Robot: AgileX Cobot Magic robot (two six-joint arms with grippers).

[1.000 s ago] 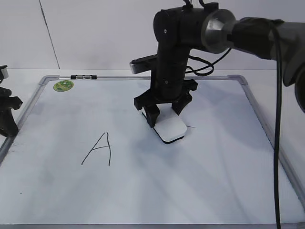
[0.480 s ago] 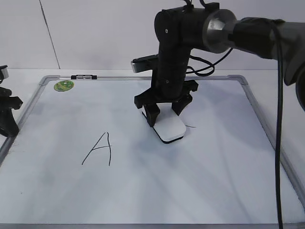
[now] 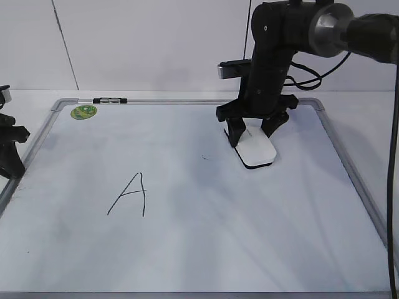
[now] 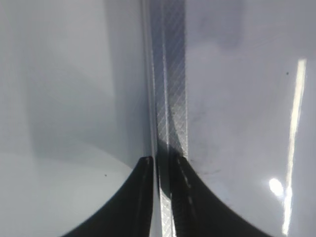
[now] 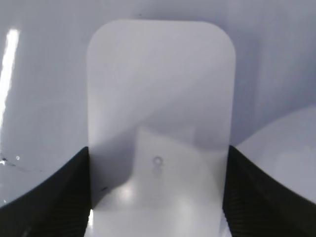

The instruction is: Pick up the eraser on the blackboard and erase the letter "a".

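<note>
Status for you: right gripper (image 3: 252, 134) pinching the eraser (image 3: 257, 152) flat on the board (image 3: 187, 249) near its far right — a clear black "A" still stands left of centre; left gripper (image 4: 160, 165) pressed together, idle over the frame (image 4: 170, 98).

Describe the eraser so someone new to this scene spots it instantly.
Start at the blackboard, the big white board with a grey frame that fills the table. Go to its upper right, where the black right gripper comes down. The eraser is the flat white rounded block clamped between its fingers, the only raised object on the surface.
</note>
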